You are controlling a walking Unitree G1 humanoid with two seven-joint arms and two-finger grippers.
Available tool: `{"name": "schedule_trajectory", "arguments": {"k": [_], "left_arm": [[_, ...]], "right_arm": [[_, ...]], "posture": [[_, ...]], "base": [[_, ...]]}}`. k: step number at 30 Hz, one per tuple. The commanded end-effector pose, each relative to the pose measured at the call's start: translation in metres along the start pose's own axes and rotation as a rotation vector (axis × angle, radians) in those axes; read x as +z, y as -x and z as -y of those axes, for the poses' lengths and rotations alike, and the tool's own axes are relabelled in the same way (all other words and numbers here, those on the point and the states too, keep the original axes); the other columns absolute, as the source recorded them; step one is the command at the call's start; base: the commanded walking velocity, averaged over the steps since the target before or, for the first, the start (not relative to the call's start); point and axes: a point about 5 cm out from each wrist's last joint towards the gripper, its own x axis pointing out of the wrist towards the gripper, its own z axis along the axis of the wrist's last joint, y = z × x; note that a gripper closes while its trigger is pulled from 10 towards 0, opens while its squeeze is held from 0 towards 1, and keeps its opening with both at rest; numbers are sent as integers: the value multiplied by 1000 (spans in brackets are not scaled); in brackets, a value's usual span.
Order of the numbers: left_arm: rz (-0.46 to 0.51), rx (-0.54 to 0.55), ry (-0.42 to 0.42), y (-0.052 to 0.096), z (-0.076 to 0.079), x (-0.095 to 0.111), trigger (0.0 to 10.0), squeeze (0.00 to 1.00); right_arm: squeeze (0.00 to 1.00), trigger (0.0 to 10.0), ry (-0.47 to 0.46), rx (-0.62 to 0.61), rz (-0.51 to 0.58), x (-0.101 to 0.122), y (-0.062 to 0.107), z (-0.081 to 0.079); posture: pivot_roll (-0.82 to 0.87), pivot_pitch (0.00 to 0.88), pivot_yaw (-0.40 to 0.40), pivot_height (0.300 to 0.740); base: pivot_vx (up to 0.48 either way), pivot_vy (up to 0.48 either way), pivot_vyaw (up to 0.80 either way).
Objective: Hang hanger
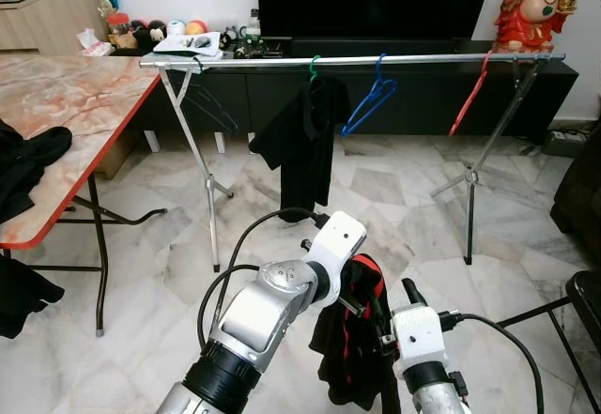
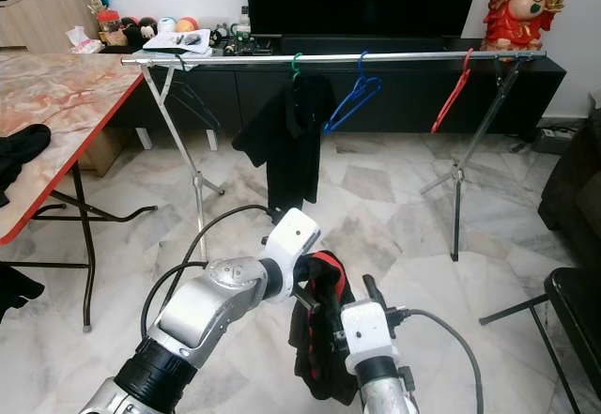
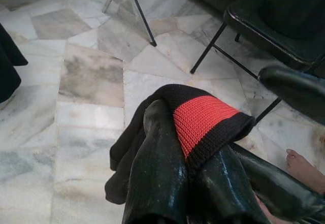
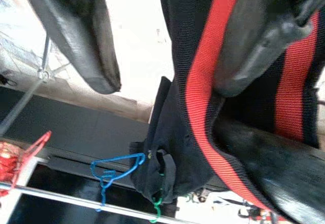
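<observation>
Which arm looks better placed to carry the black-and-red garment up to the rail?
Probably the left: the left gripper is clamped on the garment's collar, while the right gripper stands beside it.

Ribbed knit cloth, black and red, on the garment [image 3: 203, 120]; glossy black claw fingers [image 3: 157, 178]; polished marble floor [image 1: 376, 198]; shiny metal rail [image 1: 376, 59].

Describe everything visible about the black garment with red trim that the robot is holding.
The black knitted garment with red ribbed trim hangs bunched and limp between the two arms, low in front of the robot above the pale marble floor. Its fabric looks like soft knit, black with a red band at the edge. The left pincer is shut on the red-banded edge, with the right pincer close beside it. No hanger can be made out inside it.
</observation>
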Motion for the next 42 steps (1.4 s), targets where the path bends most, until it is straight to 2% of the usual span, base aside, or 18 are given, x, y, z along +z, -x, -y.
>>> {"name": "schedule_trajectory", "arguments": {"k": [1,2,4,5,6,7,8,11,16,17,21,26,31,36,42], "left_arm": [[16,-27,5,1,3,3,10000,0],[16,-27,4,1,3,3,10000,0],[16,-27,5,1,3,2,10000,0],[16,-27,5,1,3,2,10000,0],[15,-27,5,1,3,2,10000,0],[16,-27,5,1,3,3,10000,0],[16,-28,5,1,4,2,10000,0],[15,-28,5,1,3,2,10000,0],[13,-30,5,1,3,2,10000,0],[13,-31,4,1,4,2,10000,0],[11,-32,4,1,3,2,10000,0],[11,-31,5,1,3,2,10000,0],[13,-31,7,1,3,2,10000,0],[14,-32,8,1,4,2,10000,0],[16,-31,9,1,3,2,10000,0]], "right_arm": [[1000,10000,-72,-7,-24,-4,-1,-3],[1000,10000,-150,-2,-45,-7,-2,-6],[1000,10000,-225,0,-71,-12,-2,-9],[1000,10000,-225,0,-71,-12,-2,-9],[114,10000,-271,15,-88,-14,-2,-12],[0,10000,-291,32,-94,-15,-1,-14],[0,10000,-324,65,-104,-17,0,-18],[0,10000,-331,84,-106,-19,3,-19],[0,10000,-274,115,-89,-18,4,-17],[0,10000,-222,138,-70,-16,3,-16],[0,10000,-144,216,-37,-11,0,-17],[0,10000,-155,259,-45,-13,-3,-18],[0,10000,-133,229,-25,-10,-8,-15],[0,10000,-79,73,-28,-9,-17,-1],[0,10000,-22,-2,-18,-9,-16,8]], "posture": [[118,59,41,740],[118,59,41,740],[120,59,42,740],[120,59,42,740],[119,59,42,740],[119,59,42,740],[120,59,43,740],[120,59,44,740],[119,58,48,740],[120,60,49,740],[119,60,51,740],[122,63,51,740],[122,67,51,740],[125,69,50,740],[125,71,49,740]], "base": [[0,0,0],[0,0,0],[0,0,0],[0,0,0],[0,0,0],[0,0,0],[0,0,0],[0,0,0],[0,0,0],[0,0,0],[0,0,0],[0,0,0],[0,0,0],[0,0,0],[0,0,0]]}}
